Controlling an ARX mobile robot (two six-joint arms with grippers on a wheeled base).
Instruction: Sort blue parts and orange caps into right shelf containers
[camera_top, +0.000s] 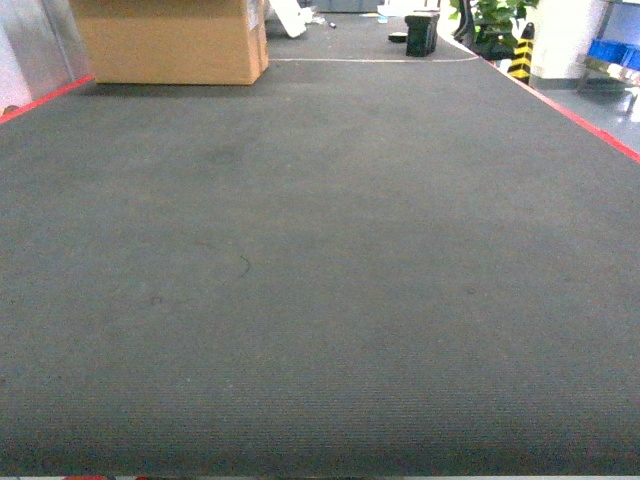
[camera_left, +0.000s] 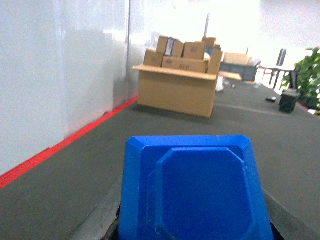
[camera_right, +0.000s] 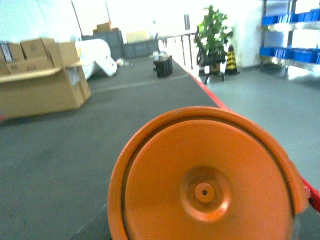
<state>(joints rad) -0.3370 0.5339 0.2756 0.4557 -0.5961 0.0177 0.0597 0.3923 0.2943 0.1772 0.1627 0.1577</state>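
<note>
Two wrist views fill my screens with cargo. On the left wrist feed a blue part (camera_left: 195, 192) with an octagonal raised face takes up the 6 o'clock half of the picture, right up against the lens; the left gripper is most likely clenched on the part. On the right wrist feed an orange cap (camera_right: 205, 182), round with a small centre hole, sits just as close at 5 o'clock; the right gripper is likewise most likely clenched on the cap.

From the head camera I get only dark carpet (camera_top: 320, 300) edged with red tape (camera_top: 585, 120), a cardboard box (camera_top: 170, 40) at 11 o'clock, and no arm. Blue crates (camera_right: 285, 52) stand on a shelf (camera_right: 292, 27) at 2 o'clock on the right wrist feed, well apart from the cap, beyond a potted plant (camera_right: 214, 30).
</note>
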